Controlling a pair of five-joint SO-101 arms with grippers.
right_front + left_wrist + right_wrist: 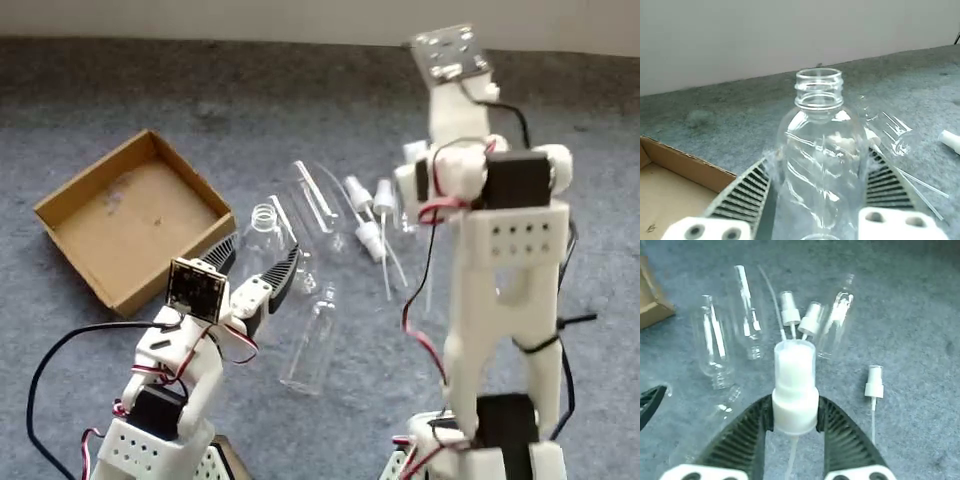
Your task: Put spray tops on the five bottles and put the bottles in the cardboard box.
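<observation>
**Bottle in the left gripper, spray top in the right**

Left gripper (818, 159) closed on a clear bottle (819, 135), with one ribbed finger (742, 197) pressed against each side of its body. Bottle upright, neck open and bare. In the high view, held just beside the right corner of the cardboard box (88, 185), outside its walls. Box open at the top, lying flat on the grey cover (120, 380) of the table.

Right gripper (795, 407) clamped on a white spray top (795, 385), gripped at its wide collar. Cap end pointing away from the wrist, thin tube passing back between the fingers. Held above the grey cover, well apart from the upright bottle.

Other bottles (310, 340) lying flat on the cover between the two arms, one of them just beside the left gripper. Two loose spray tops (788, 307) side by side, close to the lying bottles, with their tubes pointing toward the right gripper. One more single spray top (873, 382) alone on the cover, a little apart from the rest, tube straight. Tip of a dark finger of the left gripper at the edge of the right wrist view.
</observation>
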